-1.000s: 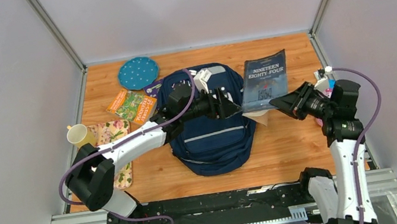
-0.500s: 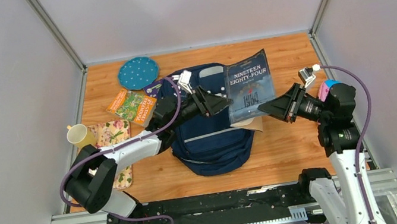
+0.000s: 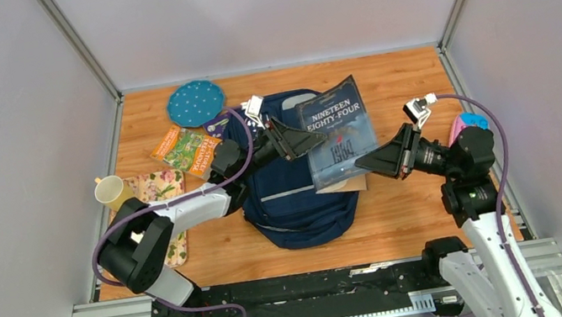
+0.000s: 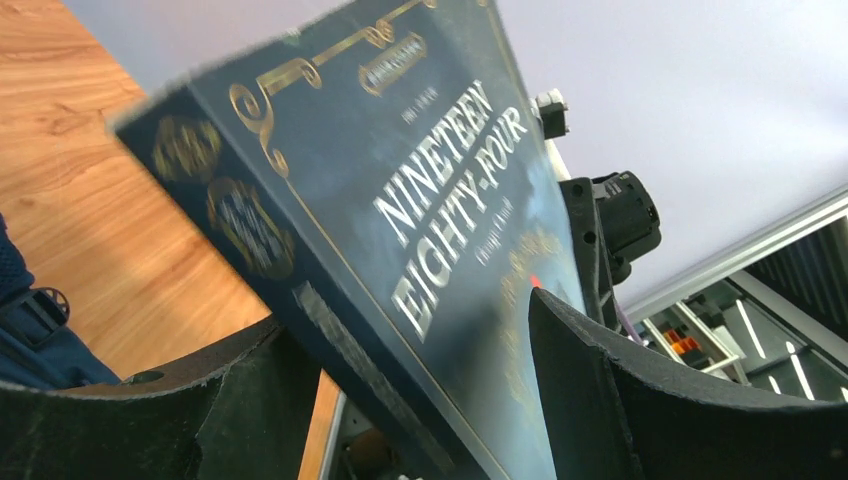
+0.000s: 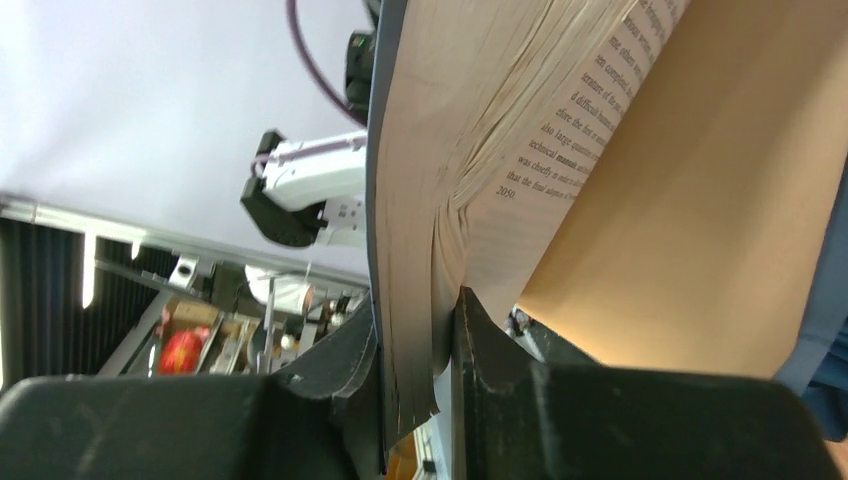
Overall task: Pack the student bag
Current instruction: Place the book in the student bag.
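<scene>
A wood-grain table (image 3: pixel 405 207) fills the floor of a grey-walled booth, with both arm bases bolted at its near edge. The student bag (image 3: pixel 293 199), navy blue with a thin light stripe across its front, lies flat in the middle of the table. Over the bag's right half hangs a dark-covered book (image 3: pixel 335 131) titled "Nineteen Eighty-Four", tilted with its cover facing up. The right gripper (image 3: pixel 364 164) is clamped on the book's lower right edge; the right wrist view shows its fingers pinching the cover and a thick wad of pages, while a tan sheet hangs loose beneath. The left gripper (image 3: pixel 302 140) reaches across the bag's top, its jaws spread wide on either side of the book's left edge without closing on it. Left of the bag lie an orange booklet (image 3: pixel 186 149), a round blue dotted pad (image 3: pixel 196 103), a floral cloth (image 3: pixel 158 197) and a pale yellow mug (image 3: pixel 111 190). A pink pencil case (image 3: pixel 466 125) peeks out behind the right arm.
</scene>
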Robot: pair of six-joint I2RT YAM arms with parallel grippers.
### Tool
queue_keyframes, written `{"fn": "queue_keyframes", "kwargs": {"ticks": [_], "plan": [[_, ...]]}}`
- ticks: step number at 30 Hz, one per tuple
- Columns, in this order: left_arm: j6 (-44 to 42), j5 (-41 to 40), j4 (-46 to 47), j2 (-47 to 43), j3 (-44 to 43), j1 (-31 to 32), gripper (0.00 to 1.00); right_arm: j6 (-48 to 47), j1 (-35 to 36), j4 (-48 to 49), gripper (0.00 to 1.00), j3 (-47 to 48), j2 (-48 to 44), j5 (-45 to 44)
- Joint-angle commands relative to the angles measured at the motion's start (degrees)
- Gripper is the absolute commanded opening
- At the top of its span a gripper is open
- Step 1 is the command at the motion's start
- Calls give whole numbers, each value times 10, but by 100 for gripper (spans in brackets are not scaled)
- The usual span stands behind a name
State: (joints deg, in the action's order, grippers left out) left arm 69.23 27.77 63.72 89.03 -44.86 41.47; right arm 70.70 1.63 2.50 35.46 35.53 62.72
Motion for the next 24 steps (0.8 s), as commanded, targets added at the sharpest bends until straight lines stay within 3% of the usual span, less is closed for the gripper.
{"fn": "queue_keyframes", "kwargs": {"ticks": [1, 5, 7, 10, 11, 13, 14, 16, 18, 19, 23, 24], "plan": [[18, 23, 71, 4, -25, -1, 80, 32, 64, 136, 0, 8, -4, 14], [17, 29, 87, -1, -22, -1, 80, -9, 101, 111, 0, 12, 11, 3], [15, 26, 84, -15, -13, -2, 79, -49, 101, 42, 0, 17, 21, 0], [2, 12, 71, -47, 19, -2, 57, -158, 101, -107, 0, 48, 35, -29], [-10, 9, 62, -56, 28, -2, 42, -185, 101, -136, 0, 55, 48, -47], [-26, 1, 27, -85, 50, -2, 22, -238, 101, -202, 0, 72, 63, -64], [-42, -5, 14, -96, 60, -2, 2, -248, 101, -216, 0, 75, 78, -78], [-67, -27, -28, -128, 86, -2, 0, -255, 101, -231, 2, 72, 88, -88], [-83, -44, -54, -148, 106, -2, 0, -259, 101, -256, 20, 71, 100, -116], [-97, -61, -79, -167, 111, -3, 0, -266, 101, -265, 47, 73, 104, -125], [-123, -90, -138, -195, 123, -2, 0, -314, 101, -353, 83, 114, 111, -222], [-128, -93, -144, -201, 127, -2, 0, -323, 101, -417, 85, 129, 111, -262]]}}
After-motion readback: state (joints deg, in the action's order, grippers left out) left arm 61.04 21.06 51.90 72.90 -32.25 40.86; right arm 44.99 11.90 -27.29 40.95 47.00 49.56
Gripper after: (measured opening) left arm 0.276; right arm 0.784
